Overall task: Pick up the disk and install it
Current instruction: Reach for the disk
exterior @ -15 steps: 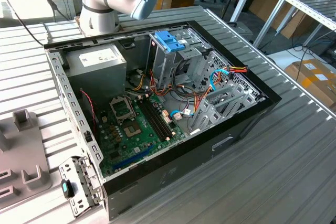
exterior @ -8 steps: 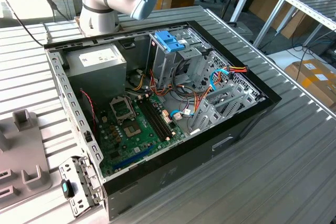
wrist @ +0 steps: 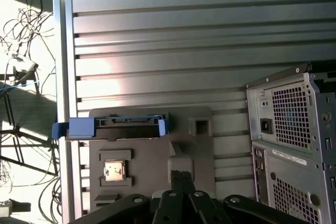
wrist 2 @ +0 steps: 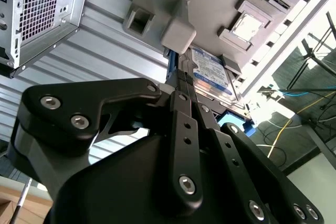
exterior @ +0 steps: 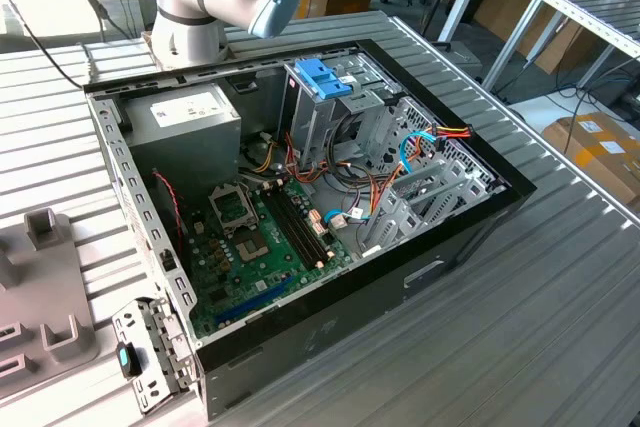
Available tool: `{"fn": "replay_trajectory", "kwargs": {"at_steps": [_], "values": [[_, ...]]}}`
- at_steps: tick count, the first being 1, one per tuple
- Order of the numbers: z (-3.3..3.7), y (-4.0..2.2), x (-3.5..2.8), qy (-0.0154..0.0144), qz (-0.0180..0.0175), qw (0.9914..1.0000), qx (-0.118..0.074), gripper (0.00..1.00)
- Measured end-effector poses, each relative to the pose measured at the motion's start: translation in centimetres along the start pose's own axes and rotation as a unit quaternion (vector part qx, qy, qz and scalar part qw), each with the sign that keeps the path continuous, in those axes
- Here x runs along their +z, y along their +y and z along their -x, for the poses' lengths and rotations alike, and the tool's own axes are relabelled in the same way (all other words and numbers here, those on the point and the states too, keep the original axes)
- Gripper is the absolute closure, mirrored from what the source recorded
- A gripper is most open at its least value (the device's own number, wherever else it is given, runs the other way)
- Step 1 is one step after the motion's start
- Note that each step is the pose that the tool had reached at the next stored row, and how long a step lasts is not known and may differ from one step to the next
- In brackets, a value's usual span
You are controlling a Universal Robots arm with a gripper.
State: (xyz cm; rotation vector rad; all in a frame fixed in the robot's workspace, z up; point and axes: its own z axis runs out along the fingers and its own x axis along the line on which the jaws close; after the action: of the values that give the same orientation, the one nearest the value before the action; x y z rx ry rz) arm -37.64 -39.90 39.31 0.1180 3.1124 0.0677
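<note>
The disk is a silver hard drive with a white-and-blue label and blue side rails. It stands on edge in a slot of a grey fixture plate on the ribbed table. In the first wrist view the disk shows edge-on with its blue rails. My gripper hangs over the fixture close beside the disk, its black fingers pressed together with nothing between them. The first wrist view has the gripper a short way from the disk, over a grey block of the fixture.
The open computer case lies on the table, with a drive cage topped by a blue handle and a grey power supply. Its rear panel stands beside the fixture. A processor chip sits in the fixture. The table edge is near the disk.
</note>
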Motion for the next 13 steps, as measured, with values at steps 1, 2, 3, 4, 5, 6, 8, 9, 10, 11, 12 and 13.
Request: {"fn": "replay_trajectory", "kwargs": {"at_steps": [1,2,3,4,5,6,8,9,10,11,12,13], "values": [[-0.03,0.00,0.00,0.0000,0.0000,1.00000,0.000,0.89],[-0.10,-0.01,0.00,0.0000,0.0000,1.00000,0.000,0.89],[-0.15,-0.01,-0.01,0.0000,0.0000,1.00000,0.000,0.89],[-0.19,-0.01,-0.01,0.0001,0.0000,1.00000,0.000,0.89],[-0.24,-0.02,-0.01,0.0000,-0.0001,1.00000,0.000,0.89],[-0.31,-0.02,-0.02,0.0001,-0.0001,1.00000,0.000,0.89],[-0.46,-0.03,-0.02,0.0000,0.0000,1.00000,0.000,0.89],[-0.51,-0.04,-0.02,0.0000,0.0000,1.00000,0.000,0.89],[-0.55,-0.04,-0.02,0.0000,0.0000,1.00000,0.000,0.89],[-0.59,-0.04,-0.02,0.0000,0.0000,1.00000,0.000,0.89],[-0.63,-0.05,-0.02,0.0000,0.0000,1.00000,0.000,0.89],[-0.67,-0.05,-0.02,0.0000,0.0000,1.00000,0.000,0.89]]}}
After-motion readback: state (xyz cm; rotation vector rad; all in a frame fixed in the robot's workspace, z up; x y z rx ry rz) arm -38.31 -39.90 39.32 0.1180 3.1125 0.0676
